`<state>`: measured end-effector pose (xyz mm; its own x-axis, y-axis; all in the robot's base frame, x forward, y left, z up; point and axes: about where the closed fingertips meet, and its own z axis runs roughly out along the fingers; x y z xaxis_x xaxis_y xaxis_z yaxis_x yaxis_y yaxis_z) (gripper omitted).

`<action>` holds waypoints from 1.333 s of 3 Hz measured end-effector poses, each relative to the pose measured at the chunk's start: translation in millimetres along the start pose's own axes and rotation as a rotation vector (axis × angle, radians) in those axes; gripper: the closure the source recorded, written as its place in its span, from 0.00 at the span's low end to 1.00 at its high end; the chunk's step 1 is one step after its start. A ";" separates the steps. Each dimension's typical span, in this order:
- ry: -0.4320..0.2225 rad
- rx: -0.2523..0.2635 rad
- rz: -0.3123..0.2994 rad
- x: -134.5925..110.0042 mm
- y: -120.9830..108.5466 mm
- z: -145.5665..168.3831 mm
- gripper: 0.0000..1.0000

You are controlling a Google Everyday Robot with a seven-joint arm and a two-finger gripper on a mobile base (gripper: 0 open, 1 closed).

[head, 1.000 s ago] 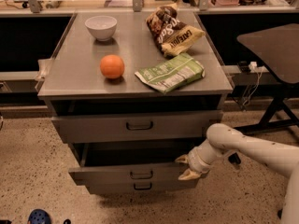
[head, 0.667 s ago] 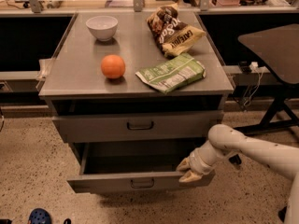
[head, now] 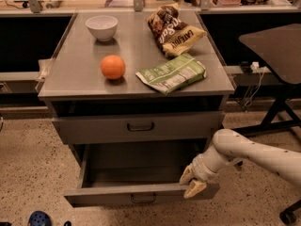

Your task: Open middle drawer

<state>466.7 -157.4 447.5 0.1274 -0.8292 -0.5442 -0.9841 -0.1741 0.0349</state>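
The middle drawer (head: 117,195) of the grey metal cabinet stands pulled far out, and its deep grey interior (head: 136,166) is empty. Its small dark handle (head: 143,199) sits at the centre of the low front panel. My gripper (head: 192,182) is at the right end of that front panel, with one finger inside the top edge and one over the front face, partly open. The top drawer (head: 136,126) above is closed. The lowest drawer is hidden under the open one.
On the cabinet top (head: 70,74) lie a white bowl (head: 101,27), an orange (head: 113,67), a green snack bag (head: 171,73) and a brown chip bag (head: 173,29). A dark table on a wheeled stand (head: 277,46) is at the right. A blue object (head: 38,218) lies on the floor.
The middle drawer has slid further out toward the camera, covering the lowest drawer. My gripper moved with it on the right end of the front panel.
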 end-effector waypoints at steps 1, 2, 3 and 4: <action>0.000 0.000 0.000 0.0 0.0 0.1 0.16; 0.000 0.000 0.000 0.0 0.0 0.1 0.00; 0.041 -0.034 -0.006 0.3 8.5 12.7 0.00; 0.091 -0.084 -0.008 0.6 27.8 26.8 0.18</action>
<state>436.2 -148.5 425.7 0.1501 -0.8718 -0.4663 -0.9696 -0.2221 0.1031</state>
